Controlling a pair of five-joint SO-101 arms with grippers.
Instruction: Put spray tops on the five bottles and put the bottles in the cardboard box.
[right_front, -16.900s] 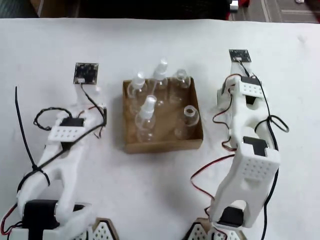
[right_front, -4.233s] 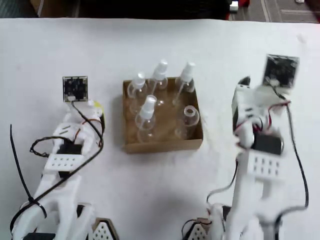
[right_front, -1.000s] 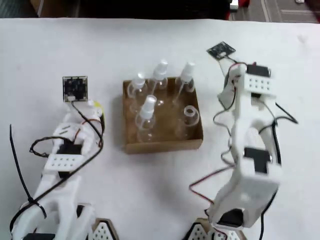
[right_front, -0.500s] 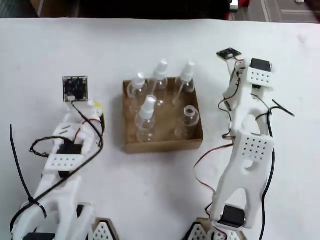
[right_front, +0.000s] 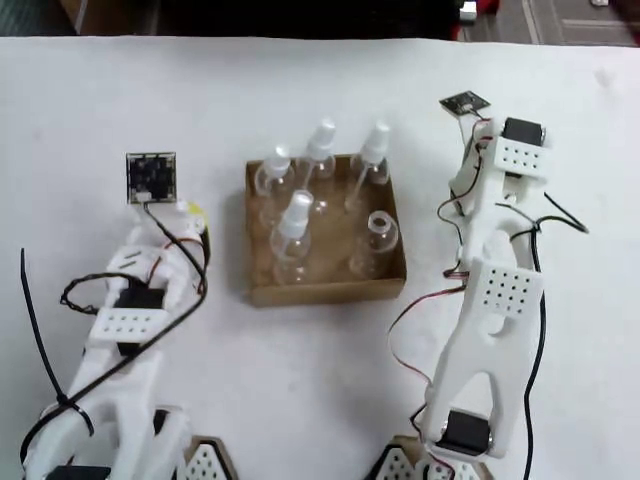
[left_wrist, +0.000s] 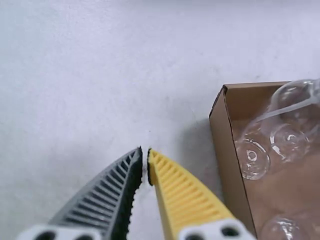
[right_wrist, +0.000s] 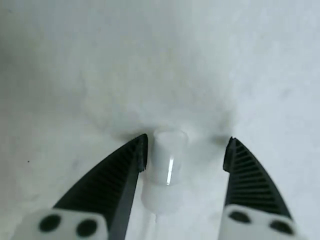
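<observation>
Open right fingers (right_wrist: 117, 175) straddle the spray top (right_wrist: 165, 170) lying on the bench (right_wrist: 75, 60), probably for the one bare bottle (right_front: 375, 243) in the box (right_front: 325, 292); left fingers (left_wrist: 180, 190) closed, idle

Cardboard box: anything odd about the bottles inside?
Two things. The front-right bottle in the cardboard box has a bare neck; a loose spray top sits in the open right gripper. The spray top on the back-right bottle leans, tube slanting, likely not seated.

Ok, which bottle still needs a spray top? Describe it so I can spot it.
Look at the cardboard box in the middle of the table. The uncapped bottle stands in the box's corner nearest the right arm's base. Its neck is open; the other four bottles wear white spray tops.
</observation>
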